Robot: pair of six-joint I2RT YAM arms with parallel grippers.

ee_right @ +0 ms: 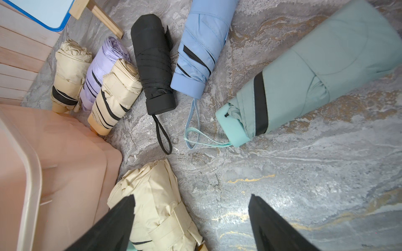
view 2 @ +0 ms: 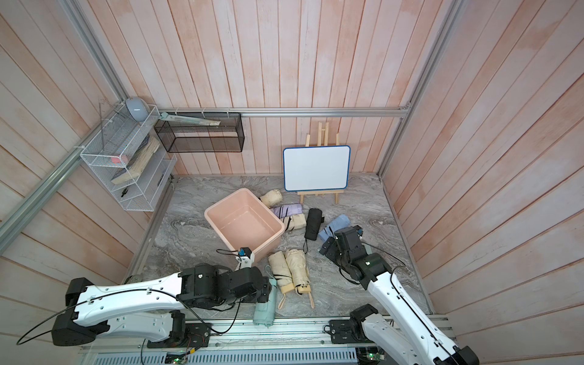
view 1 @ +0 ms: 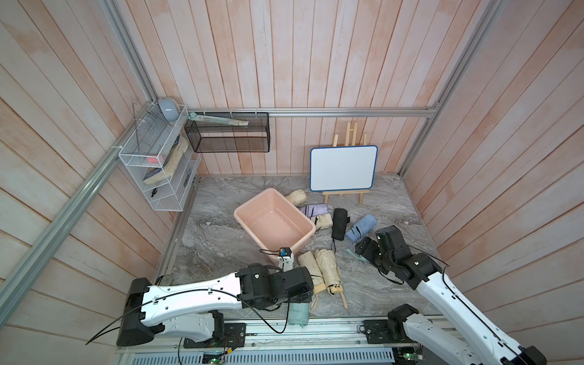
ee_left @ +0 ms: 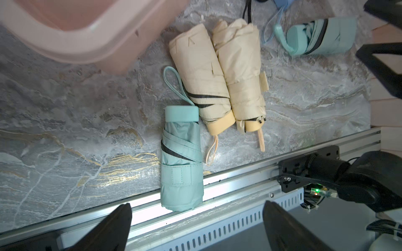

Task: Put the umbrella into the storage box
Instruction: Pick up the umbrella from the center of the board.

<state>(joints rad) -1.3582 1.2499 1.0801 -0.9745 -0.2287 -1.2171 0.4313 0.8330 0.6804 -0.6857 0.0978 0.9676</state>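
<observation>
Low and central in a top view lies the mint-green umbrella, one end overhanging the aluminium rail. The left gripper hangs above it, fingers spread and empty, and should probably drop squarely across the strapped middle. Farther right, the right gripper is likewise spread, holding nothing; beyond, mid-frame, the pink storage box sits empty.

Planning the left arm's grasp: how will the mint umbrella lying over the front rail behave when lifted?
Strapped into a tight roll, the mint umbrella probably lifts as one stiff piece. Its rounded shape may roll if nudged sideways. The smooth fabric could slip or give when squeezed, and its loose wrist loop may drag.
</observation>
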